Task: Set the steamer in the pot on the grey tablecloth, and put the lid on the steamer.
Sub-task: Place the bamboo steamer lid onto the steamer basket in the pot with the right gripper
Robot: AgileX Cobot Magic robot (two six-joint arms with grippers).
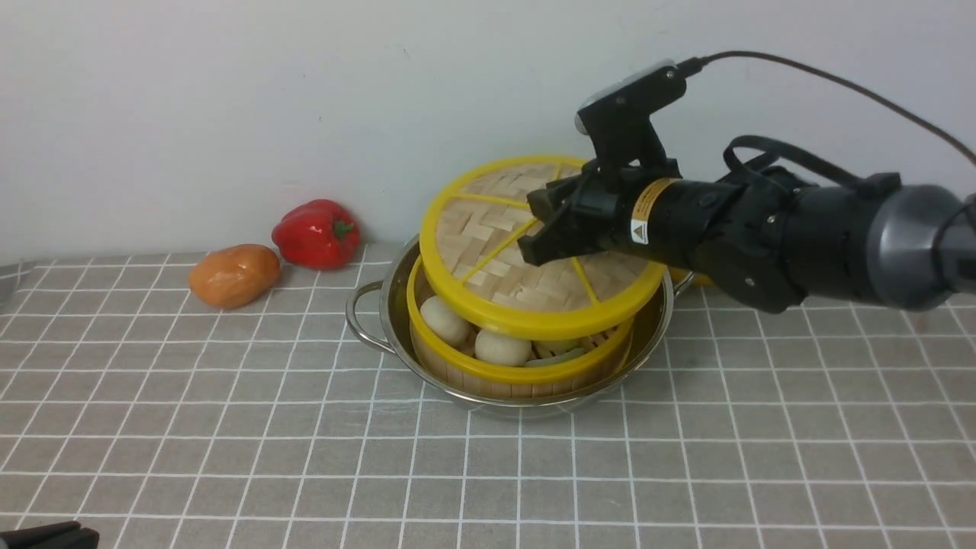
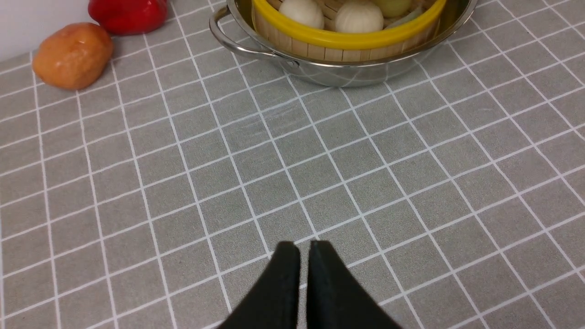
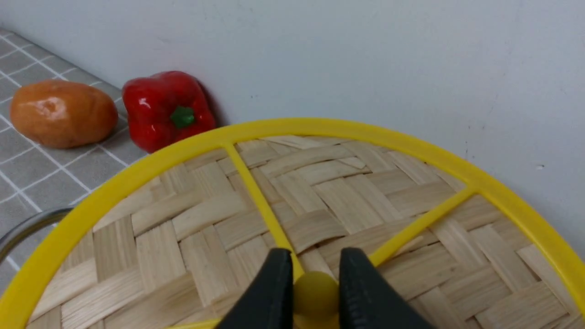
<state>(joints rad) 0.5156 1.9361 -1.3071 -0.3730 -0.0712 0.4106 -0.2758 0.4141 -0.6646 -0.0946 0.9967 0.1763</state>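
Observation:
The shiny pot (image 1: pixel 385 305) stands on the grey tablecloth (image 1: pixel 229 427) with the steamer (image 1: pixel 526 372) inside it; pale buns show at the steamer's front. The lid (image 1: pixel 488 252) hangs tilted just above the steamer, far edge raised, near edge low over the buns. My right gripper (image 1: pixel 534 229) is shut on the lid's yellow centre knob (image 3: pixel 315 292), which sits between the black fingers over the woven lid (image 3: pixel 205 219). My left gripper (image 2: pixel 305 249) is shut on nothing, high over bare cloth in front of the pot (image 2: pixel 347 75) and steamer (image 2: pixel 347 42).
A red pepper (image 1: pixel 316 232) and an orange potato-like thing (image 1: pixel 234 274) lie by the wall, left of the pot. The wall rises close behind the pot. The right arm reaches in from the right above the cloth.

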